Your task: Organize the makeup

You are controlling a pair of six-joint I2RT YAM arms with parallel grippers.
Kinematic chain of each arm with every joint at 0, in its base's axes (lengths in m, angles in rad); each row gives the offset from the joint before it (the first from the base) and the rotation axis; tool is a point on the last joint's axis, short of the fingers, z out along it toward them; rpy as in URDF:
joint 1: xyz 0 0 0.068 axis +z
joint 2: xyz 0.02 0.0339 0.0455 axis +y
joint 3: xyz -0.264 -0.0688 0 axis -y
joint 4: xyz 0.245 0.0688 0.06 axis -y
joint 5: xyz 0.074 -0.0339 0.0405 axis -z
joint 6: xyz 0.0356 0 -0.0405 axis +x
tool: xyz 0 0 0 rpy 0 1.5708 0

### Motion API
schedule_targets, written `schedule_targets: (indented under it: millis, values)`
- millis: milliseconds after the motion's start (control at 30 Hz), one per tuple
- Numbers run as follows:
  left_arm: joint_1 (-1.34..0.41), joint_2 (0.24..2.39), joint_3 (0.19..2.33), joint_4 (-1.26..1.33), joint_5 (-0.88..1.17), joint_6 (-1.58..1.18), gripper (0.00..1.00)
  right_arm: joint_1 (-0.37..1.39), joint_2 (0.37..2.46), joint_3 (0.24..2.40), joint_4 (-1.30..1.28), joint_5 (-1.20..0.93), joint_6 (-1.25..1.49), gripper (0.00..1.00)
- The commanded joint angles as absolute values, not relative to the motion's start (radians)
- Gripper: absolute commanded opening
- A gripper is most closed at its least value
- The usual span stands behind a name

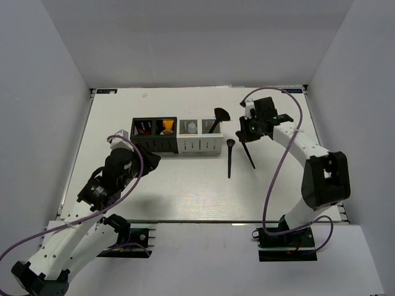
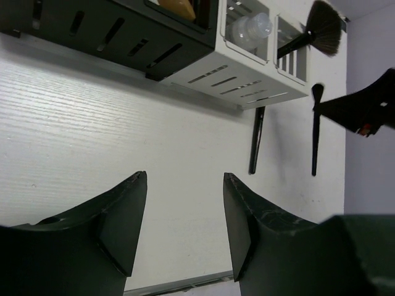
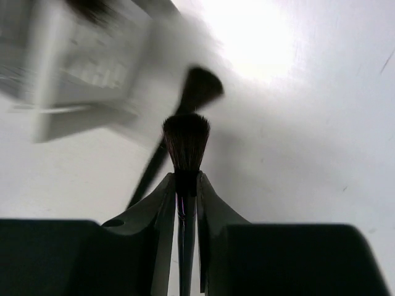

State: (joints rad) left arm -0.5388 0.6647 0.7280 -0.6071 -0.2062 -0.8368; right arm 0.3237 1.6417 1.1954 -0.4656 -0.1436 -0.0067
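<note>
My right gripper [image 3: 186, 180] is clamped on a black brush [image 3: 185, 139] just right of the grey-white organizer [image 1: 200, 146], my left gripper [image 2: 185, 179] waits with jaws apart, and next, I judge, the brush needs upending and lowering into a slot.

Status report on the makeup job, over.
Right gripper shut on a brush. Left gripper open, empty. Second brush lying loose on the table. Nothing seen in the way.
</note>
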Motion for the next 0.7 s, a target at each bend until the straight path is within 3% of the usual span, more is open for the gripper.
schedule_targets:
  millis: [0,233,667]
  values:
    - [-0.541,0.640,0.713,-0.540,-0.170,-0.824,0.62,0.314,1.526,1.308,-0.422,-0.345,-0.122,0.00]
    - [-0.541,0.640,0.696,-0.503,-0.147,-0.810,0.61,0.327,1.561,1.443,-0.214,-0.685,-0.033,0.00]
    - [-0.541,0.643,0.695,-0.505,-0.132,-0.804,0.61,0.370,1.916,1.629,0.426,-0.868,0.225,0.00]
